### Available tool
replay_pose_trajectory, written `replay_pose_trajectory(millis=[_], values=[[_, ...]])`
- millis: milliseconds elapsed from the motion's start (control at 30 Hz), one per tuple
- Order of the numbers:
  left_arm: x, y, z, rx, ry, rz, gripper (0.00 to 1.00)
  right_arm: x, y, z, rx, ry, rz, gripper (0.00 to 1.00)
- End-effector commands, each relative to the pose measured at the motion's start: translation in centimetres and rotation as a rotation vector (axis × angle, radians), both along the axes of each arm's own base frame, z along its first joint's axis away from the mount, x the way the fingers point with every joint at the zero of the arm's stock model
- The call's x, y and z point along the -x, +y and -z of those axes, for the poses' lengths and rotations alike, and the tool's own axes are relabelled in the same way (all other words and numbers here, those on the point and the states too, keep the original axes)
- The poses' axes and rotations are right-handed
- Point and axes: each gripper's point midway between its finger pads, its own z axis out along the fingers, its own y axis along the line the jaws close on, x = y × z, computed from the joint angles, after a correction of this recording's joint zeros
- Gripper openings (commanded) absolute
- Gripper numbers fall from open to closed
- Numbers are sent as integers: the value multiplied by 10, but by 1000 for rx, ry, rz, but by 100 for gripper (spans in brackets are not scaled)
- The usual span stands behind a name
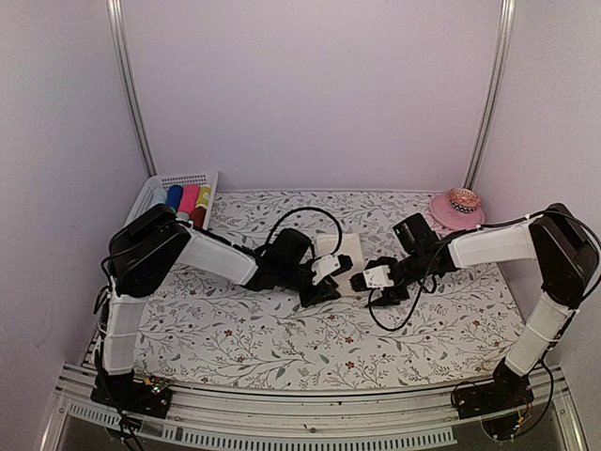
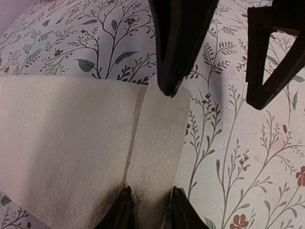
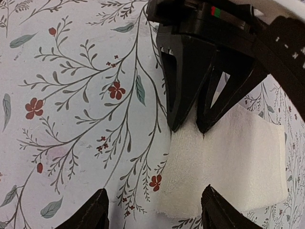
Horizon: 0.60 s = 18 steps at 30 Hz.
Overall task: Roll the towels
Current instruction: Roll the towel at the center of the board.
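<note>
Floral table (image 1: 235,348): cream towel (image 2: 66,143) lies flat, except one edge turned over to start the roll. Our left claw (image 2: 151,191) pinches its edge; right claw (image 3: 155,191) gapes opposite, holding nothing.

We see the cream towel (image 2: 71,152) as soft cloth, matt, with a fine nubbly weave. The counter (image 2: 248,157) wears a smooth, matt covering printed with flowers and leaves. The left end effector (image 2: 150,200) and the right end effector (image 3: 156,191) have fingers of dark plastic, mostly matt with a faint sheen along the edges. The arm shells (image 1: 221,256) are smooth white plastic. The rail (image 1: 282,413) is ribbed bare metal, and the basket (image 1: 178,180) is white slotted plastic.
</note>
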Motion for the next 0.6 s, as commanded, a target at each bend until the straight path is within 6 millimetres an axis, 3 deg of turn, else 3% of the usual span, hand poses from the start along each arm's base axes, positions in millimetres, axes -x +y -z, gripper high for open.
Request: replay_pose_trajectory(millis=[0, 233, 567], values=[[2, 15, 25, -68, 82, -26, 29, -8, 2, 15, 31, -17, 43, 65], [1, 16, 25, -68, 92, -29, 29, -2, 8, 16, 35, -29, 22, 63], [0, 17, 26, -65, 108, -34, 29, -11, 2, 37, 108, -20, 67, 53]])
